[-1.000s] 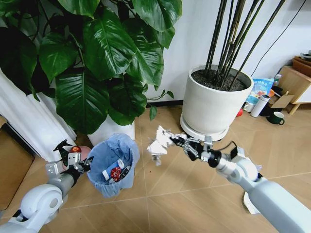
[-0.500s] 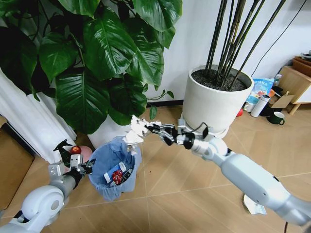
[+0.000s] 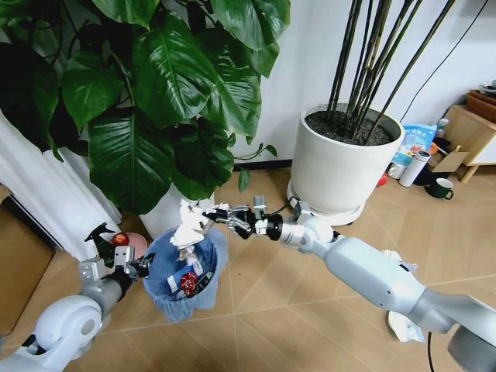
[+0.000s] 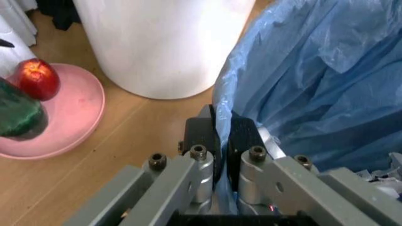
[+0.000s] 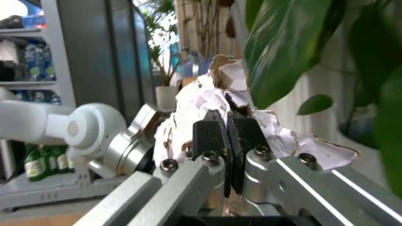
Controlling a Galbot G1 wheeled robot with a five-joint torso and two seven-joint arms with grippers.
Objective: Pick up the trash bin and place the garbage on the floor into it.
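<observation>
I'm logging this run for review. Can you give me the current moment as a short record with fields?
left gripper: shut on the rim of the trash bin, holding it above the floor
right gripper: shut on a crumpled paper wad, over the bin's opening
bin contents: red wrapper and other litter
nearby: white plant pot

Even, bright daylight fills the room. Glossy leaves carry white glare. The floor shows soft shadows. Head view bends at its edges; wrist views show nearby metal sharply.
</observation>
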